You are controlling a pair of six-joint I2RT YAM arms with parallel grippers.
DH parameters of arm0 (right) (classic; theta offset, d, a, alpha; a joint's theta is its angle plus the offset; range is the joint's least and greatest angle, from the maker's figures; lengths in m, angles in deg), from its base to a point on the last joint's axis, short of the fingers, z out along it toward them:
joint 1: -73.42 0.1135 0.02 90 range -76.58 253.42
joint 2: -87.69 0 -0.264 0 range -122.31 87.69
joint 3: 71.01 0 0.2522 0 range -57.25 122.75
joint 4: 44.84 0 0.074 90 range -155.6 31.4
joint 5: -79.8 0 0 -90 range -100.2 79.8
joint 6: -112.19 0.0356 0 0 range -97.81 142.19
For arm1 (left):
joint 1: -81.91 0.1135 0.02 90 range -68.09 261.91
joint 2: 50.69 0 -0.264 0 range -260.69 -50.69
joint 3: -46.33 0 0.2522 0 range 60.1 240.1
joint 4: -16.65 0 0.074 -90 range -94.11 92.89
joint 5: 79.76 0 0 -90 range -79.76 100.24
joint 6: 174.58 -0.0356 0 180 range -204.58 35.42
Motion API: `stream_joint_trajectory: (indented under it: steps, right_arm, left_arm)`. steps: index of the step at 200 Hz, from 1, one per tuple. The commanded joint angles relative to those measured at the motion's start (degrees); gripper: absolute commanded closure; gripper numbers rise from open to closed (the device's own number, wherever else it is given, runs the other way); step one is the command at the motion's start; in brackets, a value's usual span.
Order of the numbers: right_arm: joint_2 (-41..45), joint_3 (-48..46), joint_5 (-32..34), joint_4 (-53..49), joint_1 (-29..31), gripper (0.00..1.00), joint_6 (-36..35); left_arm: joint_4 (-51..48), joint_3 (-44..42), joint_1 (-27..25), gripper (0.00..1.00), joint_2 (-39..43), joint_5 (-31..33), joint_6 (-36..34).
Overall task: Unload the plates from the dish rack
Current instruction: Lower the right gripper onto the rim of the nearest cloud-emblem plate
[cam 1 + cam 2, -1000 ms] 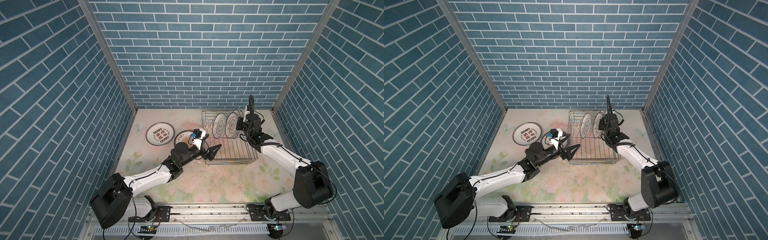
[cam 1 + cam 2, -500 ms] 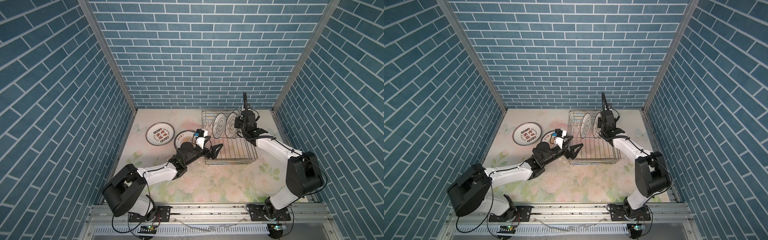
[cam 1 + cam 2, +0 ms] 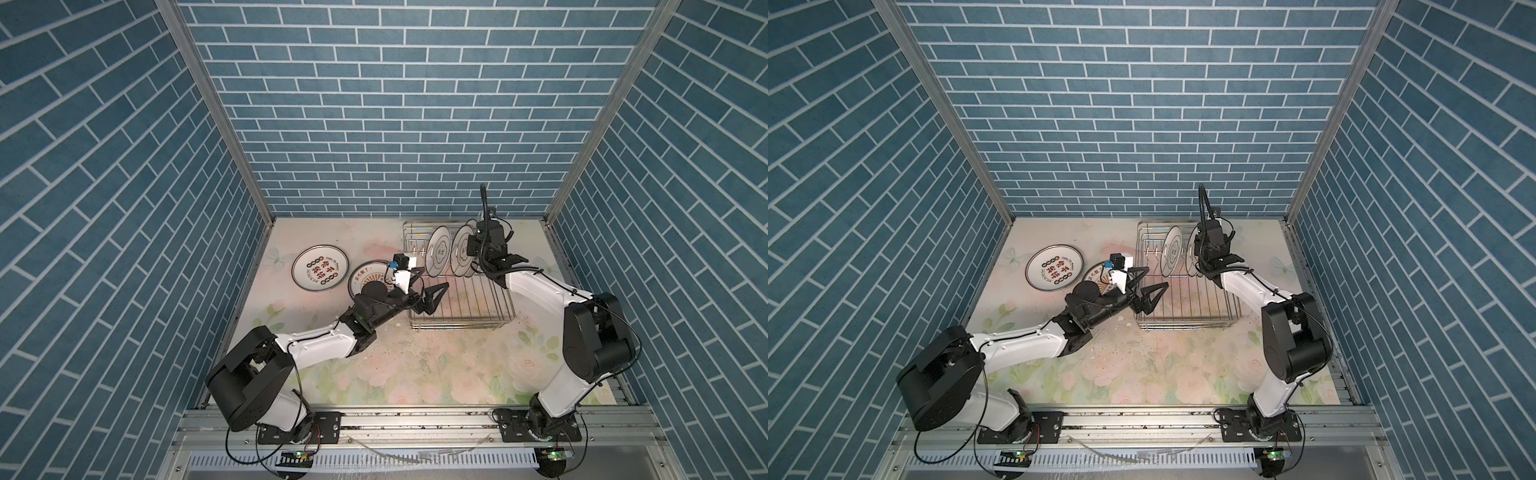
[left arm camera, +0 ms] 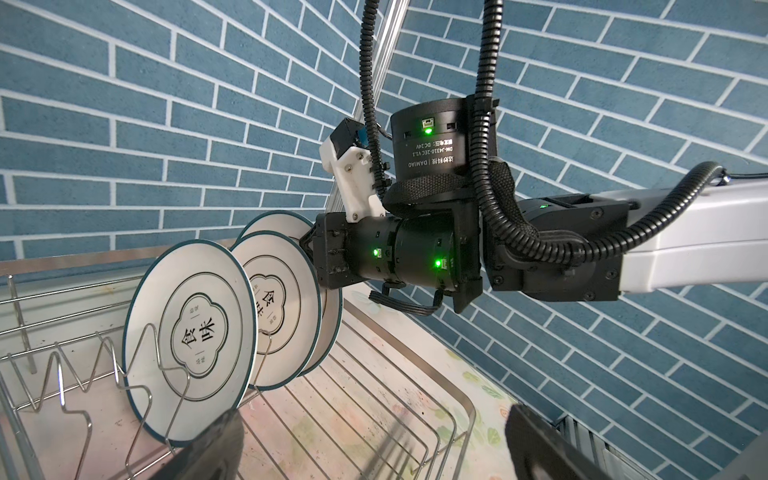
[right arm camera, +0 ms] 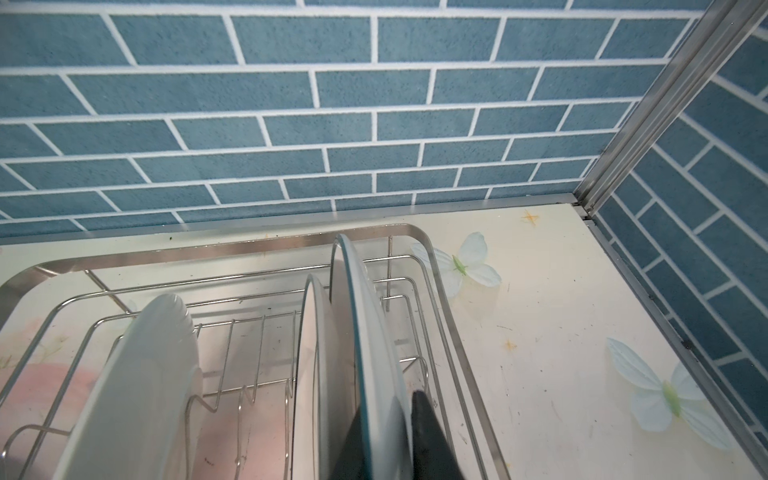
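The right tool [image 5: 386, 419] is closed narrow on the rim of the rightmost plate [image 5: 372, 332]. This plate stands upright beside the middle plate [image 4: 286, 307] and the left plate [image 4: 189, 328] in the far part of the dish rack [image 3: 461, 328]. The left tool [image 3: 435, 277] is spread wide and empty over the rack's near-left corner, while the character plate [image 3: 319, 272] and the sunburst plate [image 3: 365, 272] lie flat on the bench [image 3: 415, 374] left of the rack.

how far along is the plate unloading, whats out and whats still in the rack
Done: two plates lie flat on the table, the Chinese-character plate and the sunburst plate. In hand: the right gripper grips the rim of the rightmost racked plate, not yet lifted out; the left gripper is open and empty. Left: three plates stand in the dish rack, that one included.
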Motion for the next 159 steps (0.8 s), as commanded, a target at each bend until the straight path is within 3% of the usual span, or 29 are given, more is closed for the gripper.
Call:
stream_joint_trajectory:
  steps: [1,95,159]
  right_arm:
    - [-0.53,1.80,1.79,2.29,-0.02,0.85,-0.80]
    - [-0.17,1.79,2.38,4.18,0.23,0.92,-2.37]
    - [-0.96,4.49,9.84,4.81,3.08,0.93,-7.48]
  left_arm:
    - [2.33,0.97,-0.43,0.00,-0.57,-0.26,0.77]
    - [3.40,-1.04,-0.43,0.00,0.43,2.84,0.91]
    - [3.10,-2.17,-0.34,0.00,0.98,6.08,0.93]
